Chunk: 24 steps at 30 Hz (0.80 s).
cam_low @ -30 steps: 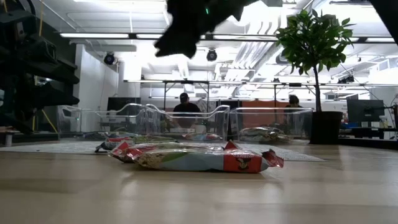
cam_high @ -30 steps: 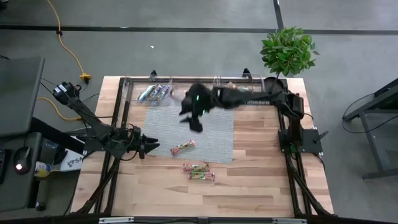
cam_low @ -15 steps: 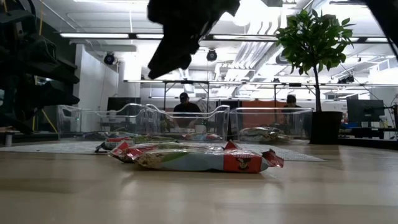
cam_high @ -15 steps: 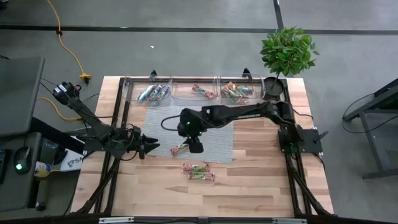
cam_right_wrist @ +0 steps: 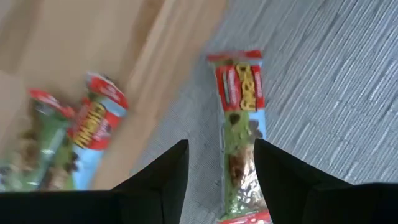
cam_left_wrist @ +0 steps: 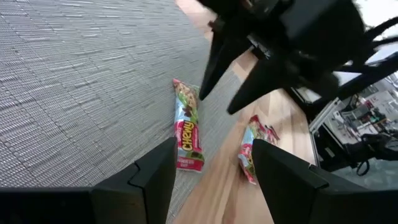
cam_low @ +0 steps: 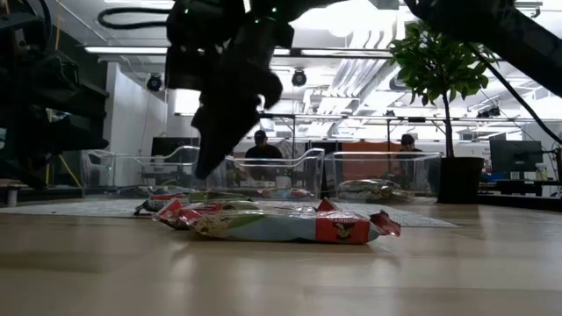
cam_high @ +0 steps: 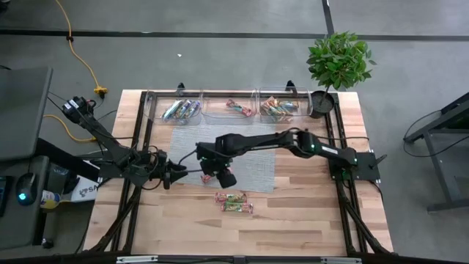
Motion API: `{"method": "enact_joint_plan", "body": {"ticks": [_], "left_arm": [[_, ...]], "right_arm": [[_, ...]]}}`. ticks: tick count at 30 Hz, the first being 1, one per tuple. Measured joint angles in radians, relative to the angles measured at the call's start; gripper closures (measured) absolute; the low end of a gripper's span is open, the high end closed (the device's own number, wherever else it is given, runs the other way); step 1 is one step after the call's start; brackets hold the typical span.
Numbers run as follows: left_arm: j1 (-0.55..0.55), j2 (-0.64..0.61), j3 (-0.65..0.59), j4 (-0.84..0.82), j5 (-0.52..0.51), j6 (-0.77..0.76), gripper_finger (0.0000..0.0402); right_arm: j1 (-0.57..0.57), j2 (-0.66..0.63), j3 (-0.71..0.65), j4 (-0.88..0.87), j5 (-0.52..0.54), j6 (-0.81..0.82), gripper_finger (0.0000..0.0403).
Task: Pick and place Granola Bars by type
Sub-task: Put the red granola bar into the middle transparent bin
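One granola bar (cam_right_wrist: 239, 118) with a red, blue and green wrapper lies flat on the grey mat (cam_high: 249, 158), near the mat's near-left corner. My right gripper (cam_right_wrist: 221, 144) is open and hangs just above it, one finger on each side of the bar, pointing down. The left wrist view shows the same bar (cam_left_wrist: 188, 134) with the right gripper (cam_left_wrist: 217, 99) over its far end. Two more bars of that kind (cam_high: 234, 203) lie side by side on the bare wood. My left gripper (cam_high: 172, 175) is open and waits low over the table, left of the mat.
Three clear bins stand along the far edge: blue-silver bars in the left bin (cam_high: 181, 110), a few bars in the middle bin (cam_high: 238, 108), several in the right bin (cam_high: 277, 108). A potted plant (cam_high: 337, 62) stands at the far right corner. People sit in the room beyond.
My right arm has swung from high over the mat's far part toward the near-left and come down, so its open gripper now stands just above the bar on the mat. The bars have not moved.
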Motion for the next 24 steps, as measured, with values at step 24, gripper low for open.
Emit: {"method": "enact_joint_plan", "body": {"ticks": [24], "left_arm": [[0.000,0.000,0.000,0.005,0.006,-0.001,0.0195]], "right_arm": [[-0.028,0.010,-0.040,0.061,-0.025,0.003,0.0237]]}}
